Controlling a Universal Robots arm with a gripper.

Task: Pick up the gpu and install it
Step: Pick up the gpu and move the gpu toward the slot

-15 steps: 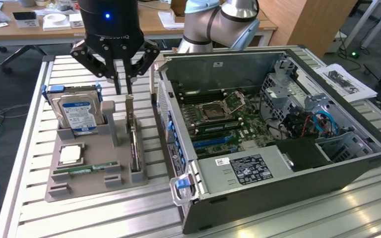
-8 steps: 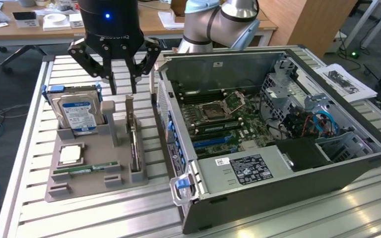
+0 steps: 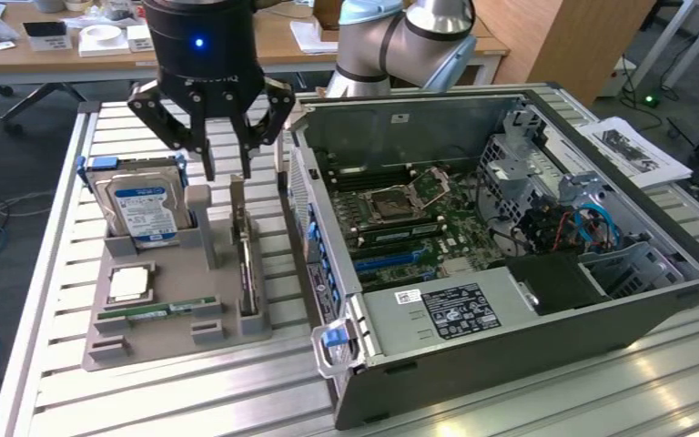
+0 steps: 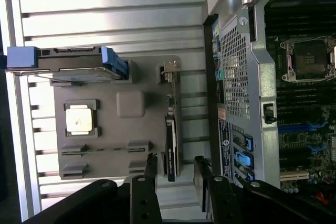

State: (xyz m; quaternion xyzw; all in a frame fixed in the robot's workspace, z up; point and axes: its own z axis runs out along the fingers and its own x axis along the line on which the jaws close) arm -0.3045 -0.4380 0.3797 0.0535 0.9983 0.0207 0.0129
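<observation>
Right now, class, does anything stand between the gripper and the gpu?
Nothing visible does. The open gripper hangs right over the gpu, which stands on edge in the grey holder, beside the hard drive.

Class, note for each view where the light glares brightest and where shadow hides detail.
Exterior view: glare whitens the metal table at the exterior view's right, a blue light glows above the claw, and the computer case is darkest around its black box. Wrist view: the table's slats look washed pale, while the claw is a dark silhouette.
</observation>
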